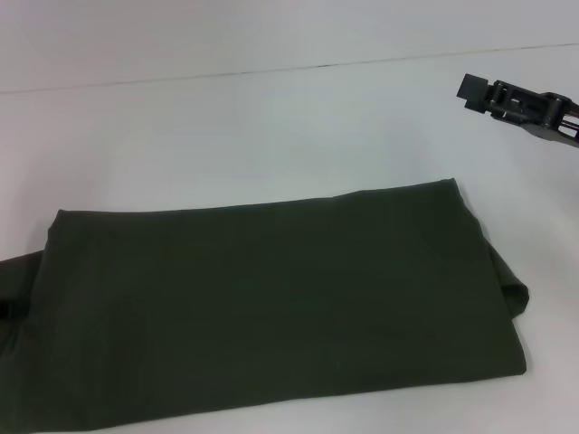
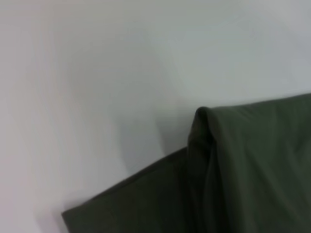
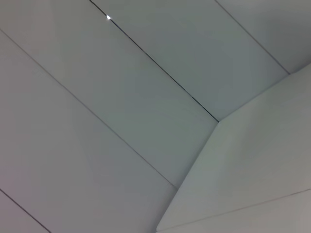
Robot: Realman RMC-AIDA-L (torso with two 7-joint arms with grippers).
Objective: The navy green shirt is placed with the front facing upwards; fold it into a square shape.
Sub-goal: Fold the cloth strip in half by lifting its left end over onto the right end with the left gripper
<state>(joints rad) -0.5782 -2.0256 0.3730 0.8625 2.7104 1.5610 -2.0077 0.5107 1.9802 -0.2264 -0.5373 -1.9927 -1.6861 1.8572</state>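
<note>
The navy green shirt (image 1: 271,307) lies flat on the white counter (image 1: 226,136), below and to the left of the right hand (image 1: 479,93), which hangs raised and well apart from it; I cannot tell whether that hand is open or closed. The left hand is out of sight, though its wrist view shows the shirt's layered corner. The risk is that grabbing only the top layer would peel the fold apart and skew it. The shirt shows plain dark green in a long folded rectangle, with a sleeve bulging at its right edge.
</note>
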